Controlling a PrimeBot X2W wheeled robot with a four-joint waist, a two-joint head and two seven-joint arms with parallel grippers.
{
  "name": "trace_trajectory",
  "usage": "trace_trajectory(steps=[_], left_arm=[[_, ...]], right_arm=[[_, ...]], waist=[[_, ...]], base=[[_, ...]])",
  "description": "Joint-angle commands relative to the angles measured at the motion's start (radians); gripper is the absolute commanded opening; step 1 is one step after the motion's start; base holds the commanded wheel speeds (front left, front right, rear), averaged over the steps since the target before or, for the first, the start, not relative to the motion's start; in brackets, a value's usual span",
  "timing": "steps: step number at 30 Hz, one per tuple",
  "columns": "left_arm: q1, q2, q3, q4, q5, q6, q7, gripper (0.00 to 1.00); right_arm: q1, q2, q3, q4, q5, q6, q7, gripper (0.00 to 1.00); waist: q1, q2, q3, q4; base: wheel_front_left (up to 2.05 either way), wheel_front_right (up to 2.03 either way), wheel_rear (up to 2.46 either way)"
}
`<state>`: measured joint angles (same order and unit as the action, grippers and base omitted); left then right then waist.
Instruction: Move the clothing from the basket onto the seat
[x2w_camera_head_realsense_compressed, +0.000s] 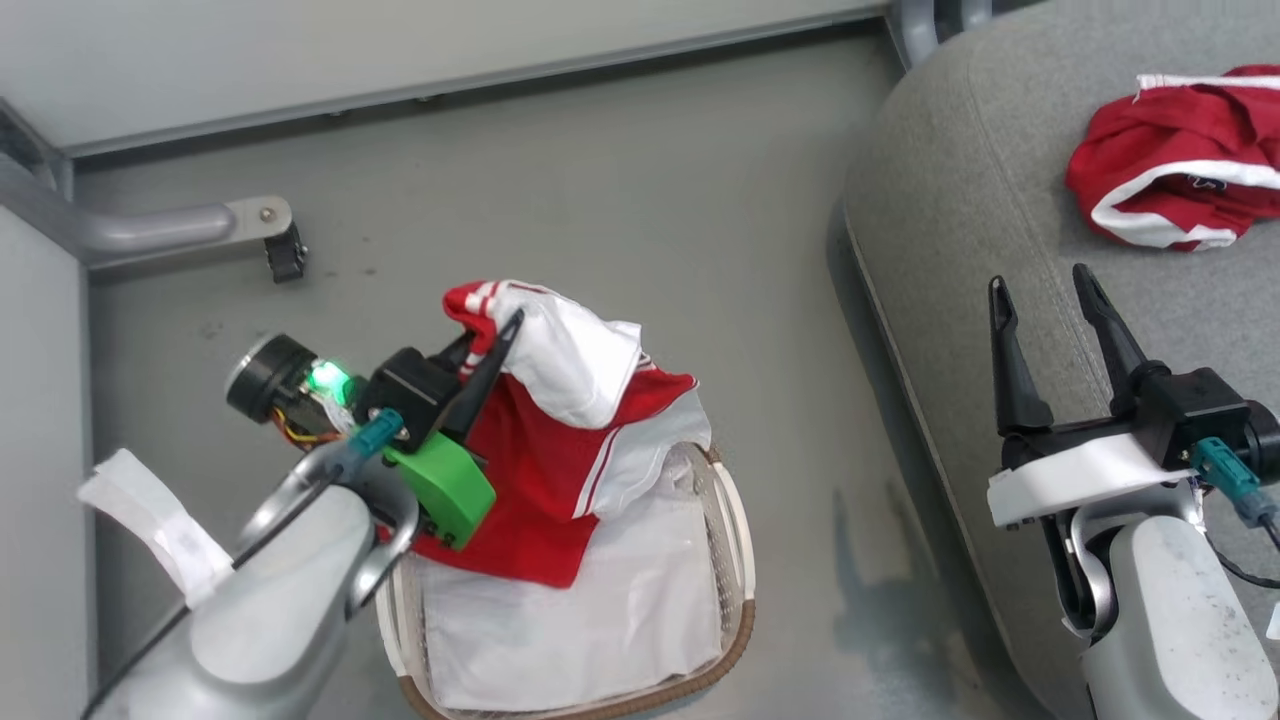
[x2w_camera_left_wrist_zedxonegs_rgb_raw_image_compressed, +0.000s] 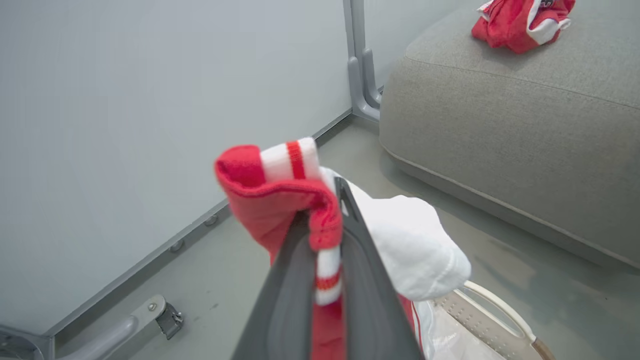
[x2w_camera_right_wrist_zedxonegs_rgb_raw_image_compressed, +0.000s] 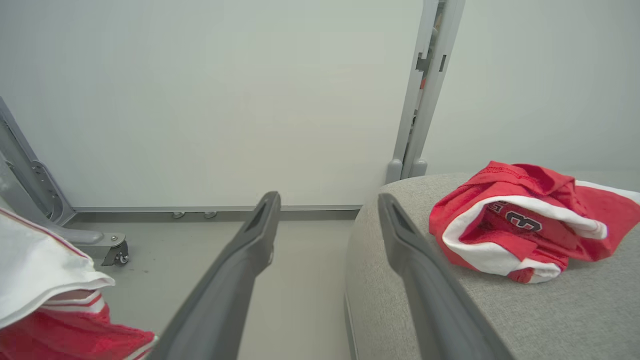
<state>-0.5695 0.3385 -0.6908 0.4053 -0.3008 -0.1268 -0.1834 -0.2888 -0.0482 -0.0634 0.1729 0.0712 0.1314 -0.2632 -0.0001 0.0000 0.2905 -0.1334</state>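
Clothing hangs half out of the basket, its striped cuff pinched in the left hand for lifting clear, while another garment lies on the seat near the right hand, spread wide and empty.

Right gripper spread wide, grey floor showing between; crumpled red garment sitting on the grey seat at right; more red-and-white clothing bunched near left; pale wall far behind.
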Motion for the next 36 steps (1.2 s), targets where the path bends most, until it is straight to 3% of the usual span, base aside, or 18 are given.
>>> trace_trajectory(steps=[1, 8, 16, 27, 36], left_arm=[[-0.031, 0.032, 0.003, -0.019, 0.011, -0.002, 0.013, 0.0], [-0.138, 0.096, 0.01, -0.097, -0.008, -0.003, 0.069, 0.0], [-0.272, 0.132, -0.021, -0.126, -0.036, -0.005, 0.106, 0.0], [-0.375, 0.116, -0.07, -0.088, -0.079, -0.005, 0.11, 0.0], [-0.406, 0.092, -0.118, -0.098, -0.097, -0.005, 0.083, 0.0]], right_arm=[[0.023, -0.004, 0.006, 0.009, -0.007, -0.001, -0.002, 1.0], [0.031, -0.004, 0.038, 0.029, -0.021, -0.001, -0.002, 1.0], [0.028, -0.004, 0.095, 0.041, -0.018, -0.001, -0.002, 1.0], [-0.006, -0.004, 0.283, 0.063, 0.041, -0.001, -0.002, 1.0], [-0.047, -0.004, 0.334, 0.113, 0.023, -0.001, -0.002, 1.0]], waist=[[0.0001, 0.0, -0.115, 0.059], [0.0001, 0.0, -0.175, 0.063], [0.0001, 0.0, -0.213, 0.062], [0.0001, 0.0, -0.251, 0.056], [0.0001, 0.0, -0.262, 0.072]], base=[[0.0, 0.0, 0.0], [0.0, 0.0, 0.0], [0.0, 0.0, 0.0], [0.0, 0.0, 0.0], [0.0, 0.0, 0.0]])
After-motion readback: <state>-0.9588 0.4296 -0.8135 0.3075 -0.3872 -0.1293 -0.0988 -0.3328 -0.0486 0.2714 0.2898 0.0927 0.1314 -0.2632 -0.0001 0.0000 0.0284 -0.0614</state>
